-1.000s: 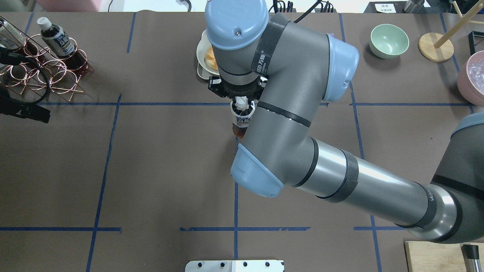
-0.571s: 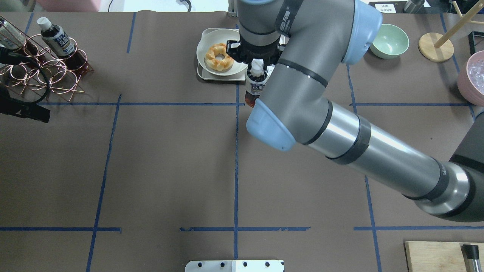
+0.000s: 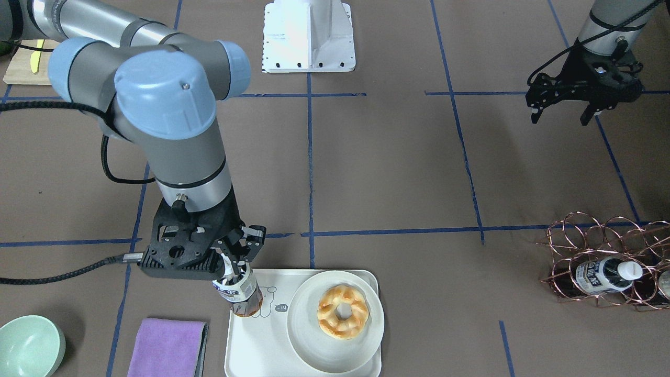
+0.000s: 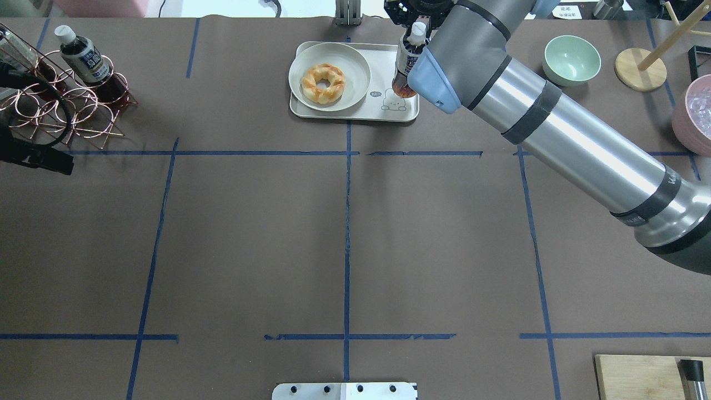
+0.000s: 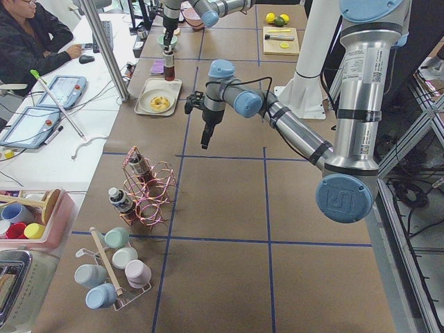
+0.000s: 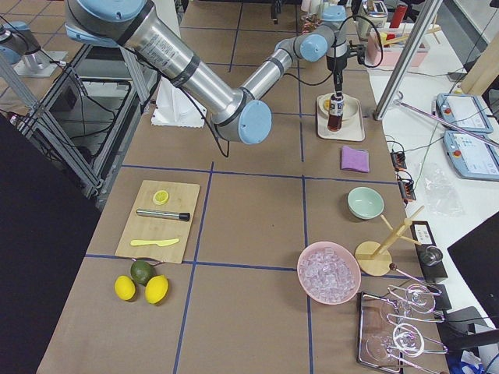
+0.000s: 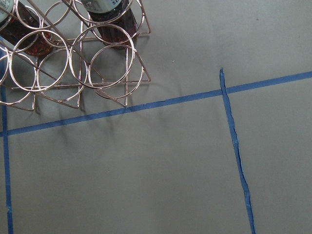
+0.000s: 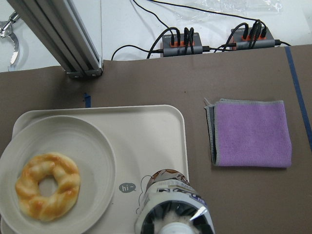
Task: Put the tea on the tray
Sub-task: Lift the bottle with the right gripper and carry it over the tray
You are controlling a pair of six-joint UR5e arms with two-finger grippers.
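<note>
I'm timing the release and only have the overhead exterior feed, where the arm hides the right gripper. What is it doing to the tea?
Observer: The front-facing view shows the right gripper shut on the tea, holding it by its top end.
Operator: Is the base inside the tray?
Observer: The right wrist view looks down the bottle. Its base is inside the rim of the tray, near the edge away from the plate. I cannot tell whether it touches.
Operator: Anything hidden beside that edge?
Observer: A folded purple cloth lies on the table, apart from the tray.
</note>
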